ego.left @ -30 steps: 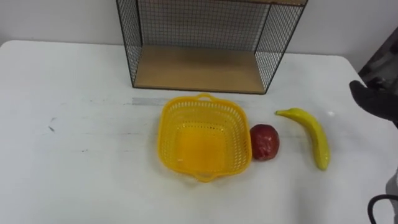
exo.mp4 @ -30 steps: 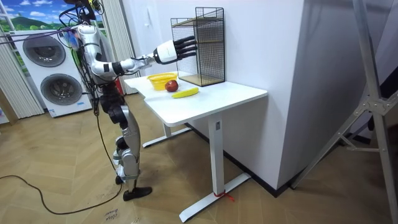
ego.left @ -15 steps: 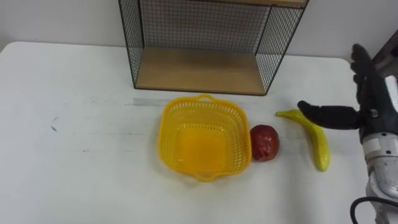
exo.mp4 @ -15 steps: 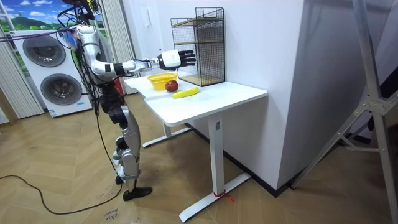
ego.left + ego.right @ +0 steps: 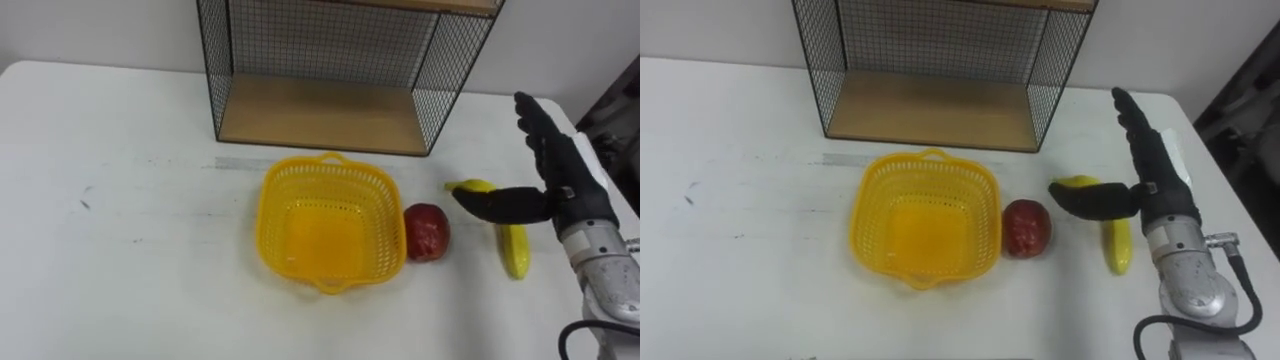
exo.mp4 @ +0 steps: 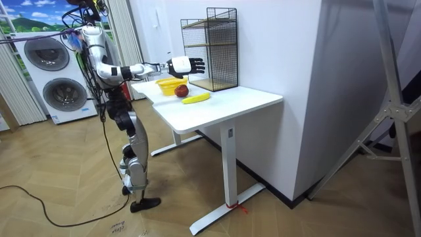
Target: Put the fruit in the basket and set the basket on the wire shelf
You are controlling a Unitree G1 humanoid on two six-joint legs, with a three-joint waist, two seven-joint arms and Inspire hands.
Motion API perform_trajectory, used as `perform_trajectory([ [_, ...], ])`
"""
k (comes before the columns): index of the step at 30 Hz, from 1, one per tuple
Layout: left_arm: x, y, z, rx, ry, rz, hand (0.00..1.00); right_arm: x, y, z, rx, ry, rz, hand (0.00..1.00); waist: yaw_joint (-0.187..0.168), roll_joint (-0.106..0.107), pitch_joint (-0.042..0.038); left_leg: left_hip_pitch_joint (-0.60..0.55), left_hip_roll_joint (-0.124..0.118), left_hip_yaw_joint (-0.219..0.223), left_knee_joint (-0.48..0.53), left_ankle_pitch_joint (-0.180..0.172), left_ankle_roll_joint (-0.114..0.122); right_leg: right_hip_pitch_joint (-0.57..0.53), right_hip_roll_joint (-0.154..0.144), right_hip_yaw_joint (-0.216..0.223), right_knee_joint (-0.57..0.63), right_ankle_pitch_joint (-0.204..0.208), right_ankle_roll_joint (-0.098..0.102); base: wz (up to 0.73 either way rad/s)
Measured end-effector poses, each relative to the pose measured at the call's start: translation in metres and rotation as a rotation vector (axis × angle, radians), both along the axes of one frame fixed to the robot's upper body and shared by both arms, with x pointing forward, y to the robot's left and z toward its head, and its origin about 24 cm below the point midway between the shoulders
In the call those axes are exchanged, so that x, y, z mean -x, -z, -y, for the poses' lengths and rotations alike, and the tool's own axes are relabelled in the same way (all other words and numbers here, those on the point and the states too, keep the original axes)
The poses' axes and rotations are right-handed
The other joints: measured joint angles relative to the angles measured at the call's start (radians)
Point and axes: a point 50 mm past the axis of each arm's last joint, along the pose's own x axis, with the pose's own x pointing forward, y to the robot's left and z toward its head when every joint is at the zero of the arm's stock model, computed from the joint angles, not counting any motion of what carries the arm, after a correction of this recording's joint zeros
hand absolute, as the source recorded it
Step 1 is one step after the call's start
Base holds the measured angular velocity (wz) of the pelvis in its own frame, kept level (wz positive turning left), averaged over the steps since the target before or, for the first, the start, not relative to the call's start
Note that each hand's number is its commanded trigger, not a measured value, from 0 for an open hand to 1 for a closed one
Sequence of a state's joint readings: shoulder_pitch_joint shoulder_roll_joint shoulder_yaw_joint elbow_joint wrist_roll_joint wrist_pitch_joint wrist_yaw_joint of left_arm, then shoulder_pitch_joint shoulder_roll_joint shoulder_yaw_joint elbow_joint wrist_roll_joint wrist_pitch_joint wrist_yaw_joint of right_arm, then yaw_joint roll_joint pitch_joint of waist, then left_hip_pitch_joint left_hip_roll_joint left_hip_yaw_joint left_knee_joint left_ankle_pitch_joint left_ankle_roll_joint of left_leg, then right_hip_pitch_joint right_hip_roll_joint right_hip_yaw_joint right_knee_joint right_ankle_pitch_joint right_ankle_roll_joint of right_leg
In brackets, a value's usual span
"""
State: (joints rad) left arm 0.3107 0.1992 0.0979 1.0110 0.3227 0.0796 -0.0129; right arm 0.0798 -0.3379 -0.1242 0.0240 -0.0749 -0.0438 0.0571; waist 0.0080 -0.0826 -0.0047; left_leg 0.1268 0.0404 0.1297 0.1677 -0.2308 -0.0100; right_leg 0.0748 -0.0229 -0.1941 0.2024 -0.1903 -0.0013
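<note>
An empty yellow plastic basket (image 5: 326,222) (image 5: 926,218) sits on the white table (image 5: 120,250) in front of the wire shelf (image 5: 330,75) (image 5: 940,70). A red apple (image 5: 425,230) (image 5: 1026,227) lies just right of the basket. Right of the apple lies a yellow banana (image 5: 512,245) (image 5: 1118,240). My right hand (image 5: 555,180) (image 5: 1150,170) hovers open above the banana, fingers straight and thumb stretched left over its upper end. In the room view the robot stands at the table's end with this hand (image 6: 179,65) held out over the fruit.
The wire shelf has a wooden floor board (image 5: 320,112) and mesh side walls. The table's right edge (image 5: 600,170) runs close to my right hand. In the room view washing machines (image 6: 56,79) stand behind the robot.
My right hand has come in from the right and lowered over the banana, its thumb now across the banana's upper end. Fruit and basket stay put.
</note>
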Motion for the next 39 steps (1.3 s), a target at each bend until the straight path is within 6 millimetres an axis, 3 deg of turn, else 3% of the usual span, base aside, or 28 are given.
perform_trajectory([
  [7,0.000,0.000,-0.001,-0.003,0.002,-0.003,0.00,0.005,0.011,-0.008,0.009,-0.074,-0.083,0.00,0.001,0.003,-0.0024,0.001,0.000,0.000,0.000,0.000,0.000,0.000,0.000,0.000,0.002,0.001,-0.001,0.00],
  [18,0.000,-0.001,-0.002,-0.004,0.006,-0.002,0.00,0.005,0.015,-0.016,0.004,-0.133,-0.112,0.00,0.006,-0.013,0.0053,0.004,0.000,0.000,0.001,0.000,0.000,0.004,0.000,0.001,-0.001,0.001,-0.001,0.00],
  [25,-0.011,-0.002,-0.003,0.000,0.020,0.033,0.00,0.010,0.022,-0.019,-0.003,-0.174,-0.158,0.00,0.025,-0.008,0.0054,0.000,0.001,-0.002,0.001,0.000,0.000,0.007,0.003,0.000,-0.015,0.004,0.000,0.00],
  [39,-0.012,-0.003,-0.003,-0.002,0.020,0.035,0.00,0.014,0.027,-0.019,-0.010,-0.200,-0.199,0.00,0.025,0.008,0.0026,0.000,0.002,-0.002,0.000,0.000,0.000,0.007,0.004,0.000,-0.015,0.009,-0.001,0.00],
])
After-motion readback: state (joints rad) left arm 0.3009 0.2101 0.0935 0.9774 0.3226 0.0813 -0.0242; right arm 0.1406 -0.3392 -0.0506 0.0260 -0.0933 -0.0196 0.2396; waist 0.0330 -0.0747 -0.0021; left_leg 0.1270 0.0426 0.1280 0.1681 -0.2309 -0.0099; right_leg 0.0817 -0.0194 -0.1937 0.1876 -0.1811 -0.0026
